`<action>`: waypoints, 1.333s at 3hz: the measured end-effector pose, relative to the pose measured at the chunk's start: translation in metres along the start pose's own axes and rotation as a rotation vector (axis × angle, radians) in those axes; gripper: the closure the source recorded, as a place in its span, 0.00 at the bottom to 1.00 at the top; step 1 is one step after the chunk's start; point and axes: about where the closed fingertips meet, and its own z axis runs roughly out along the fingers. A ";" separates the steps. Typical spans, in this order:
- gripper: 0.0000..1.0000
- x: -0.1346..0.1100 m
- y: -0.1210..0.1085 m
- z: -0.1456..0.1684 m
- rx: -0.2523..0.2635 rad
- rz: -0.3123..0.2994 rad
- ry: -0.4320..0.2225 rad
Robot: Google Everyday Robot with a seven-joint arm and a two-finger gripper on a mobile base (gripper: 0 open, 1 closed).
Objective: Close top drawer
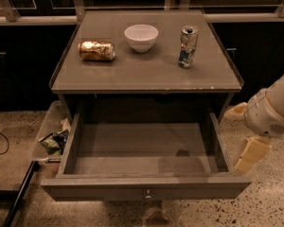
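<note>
The top drawer (144,187) stands pulled far out of the grey-brown cabinet, and its inside is empty. Its flat front faces me at the bottom of the view, with a small round metal knob (147,192) at centre. My gripper (244,134) is at the right, just outside the drawer's right side wall near its front corner. Its two beige fingers (251,155) are spread apart with nothing between them. The lower drawer fronts are hidden below the open drawer.
On the cabinet top (146,74) lie a gold can (96,51) on its side, a white bowl (141,37) and an upright can (188,46). A clear bin (49,138) with wrappers sits on the floor at the left. A dark counter runs behind.
</note>
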 end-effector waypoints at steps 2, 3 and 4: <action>0.63 0.057 0.033 0.060 0.024 0.024 -0.151; 0.86 0.077 0.046 0.084 -0.016 0.055 -0.160; 1.00 0.077 0.046 0.085 -0.018 0.055 -0.161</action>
